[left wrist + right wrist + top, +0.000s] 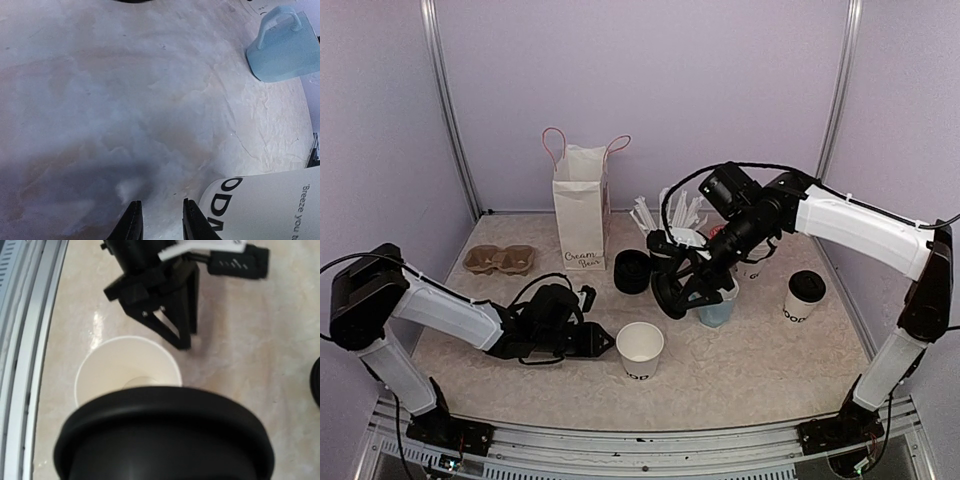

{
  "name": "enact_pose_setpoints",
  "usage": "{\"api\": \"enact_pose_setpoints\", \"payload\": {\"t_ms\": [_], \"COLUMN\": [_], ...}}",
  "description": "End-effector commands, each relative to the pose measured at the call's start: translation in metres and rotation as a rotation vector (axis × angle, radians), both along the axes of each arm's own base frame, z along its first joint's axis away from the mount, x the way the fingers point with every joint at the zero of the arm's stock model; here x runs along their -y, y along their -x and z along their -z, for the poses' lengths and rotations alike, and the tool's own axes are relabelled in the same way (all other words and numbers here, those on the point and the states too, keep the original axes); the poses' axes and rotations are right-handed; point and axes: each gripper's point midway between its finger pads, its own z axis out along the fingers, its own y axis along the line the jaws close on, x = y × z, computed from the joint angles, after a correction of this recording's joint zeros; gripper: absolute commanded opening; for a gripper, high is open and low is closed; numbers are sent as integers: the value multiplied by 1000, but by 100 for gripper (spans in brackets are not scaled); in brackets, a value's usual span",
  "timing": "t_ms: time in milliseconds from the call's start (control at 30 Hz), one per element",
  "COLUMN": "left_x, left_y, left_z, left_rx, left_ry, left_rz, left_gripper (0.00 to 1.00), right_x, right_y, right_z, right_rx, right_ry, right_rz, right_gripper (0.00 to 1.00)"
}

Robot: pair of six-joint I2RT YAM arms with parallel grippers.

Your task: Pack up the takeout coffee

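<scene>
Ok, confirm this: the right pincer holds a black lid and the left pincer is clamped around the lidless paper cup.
One error: the left pincer is not clamped around the lidless paper cup; the cup stands beside it, nothing between its fingers. The left wrist view shows this. The rest stands.

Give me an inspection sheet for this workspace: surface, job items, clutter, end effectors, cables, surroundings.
Surface: mottled beige tabletop, no spills.
Job's things: lidless white paper cup with black print; lidded white paper cup; black plastic lid.
Clutter: light-blue handled mug, stack of black lids, white paper bag, brown cardboard cup carrier.
End effectors: left end effector slightly open, empty, beside the lidless cup; right end effector shut on the plastic lid.
Cables: black cables along both arms.
Surroundings: lilac walls.
</scene>
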Motion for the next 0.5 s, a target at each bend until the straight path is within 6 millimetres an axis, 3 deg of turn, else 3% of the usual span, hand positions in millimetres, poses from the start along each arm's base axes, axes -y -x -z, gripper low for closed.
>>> {"api": "enact_pose_setpoints", "payload": {"t_ms": [0, 467], "left_x": [43, 98], "left_y": [-3, 15], "left_z": [-19, -15], "left_rx": [48, 12], "left_ry": [97, 185], "left_rz": [86, 186], "left_gripper": [28, 28], "right_x": [2, 3], "right_y": [11, 32], "right_z": [13, 45], "right_rx": [-39, -37], "right_ry": [49, 206], "right_rz": [-17, -94], "right_gripper": [17, 16]}}
